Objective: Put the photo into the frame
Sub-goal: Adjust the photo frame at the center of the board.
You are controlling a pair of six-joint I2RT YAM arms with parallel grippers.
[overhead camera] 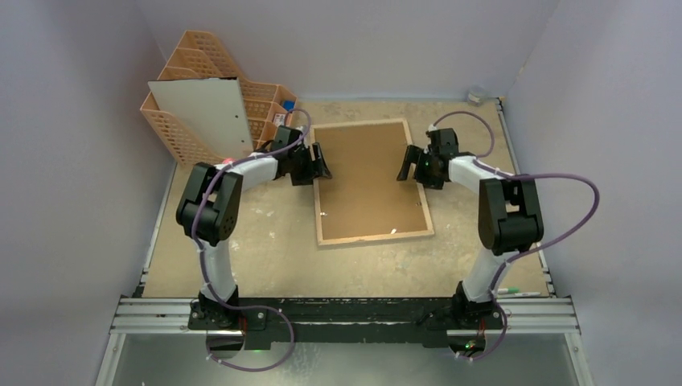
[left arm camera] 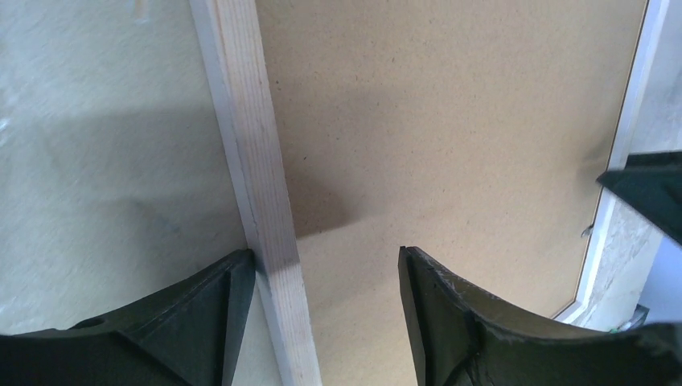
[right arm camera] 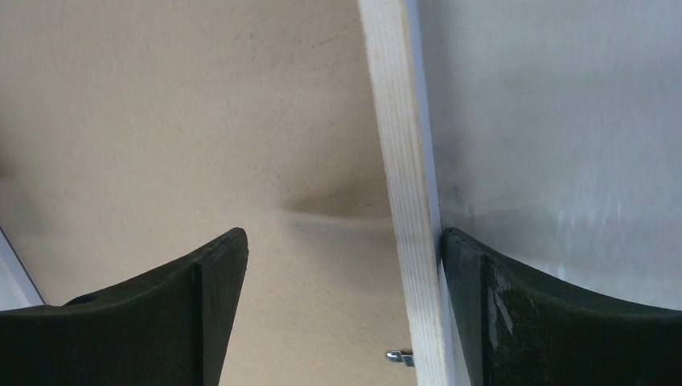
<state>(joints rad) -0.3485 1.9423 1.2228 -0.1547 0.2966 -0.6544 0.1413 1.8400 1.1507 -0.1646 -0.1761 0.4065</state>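
The backing board (overhead camera: 366, 181) filled the frame (overhead camera: 374, 237) at centre; photo beneath, we couldn't tell. Our left hand (overhead camera: 320, 165) and right hand (overhead camera: 406, 165) straddled its rails, open, empty.

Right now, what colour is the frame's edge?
Pale bare wood; the frame shows best in left wrist view.

The work surface is a tan, scuffed table (overhead camera: 265, 249). Plain pale grey walls enclose it: one wall (overhead camera: 72, 161) at 9 o'clock, a rear wall (overhead camera: 362, 40) at 12 o'clock, and a third wall (overhead camera: 611, 121) at 3 o'clock. An aluminium rail (overhead camera: 354, 318) spans the 6 o'clock edge. A peach lattice file organiser (overhead camera: 211, 50) stands at 11 o'clock. Lighting is even, and the shadows are soft.
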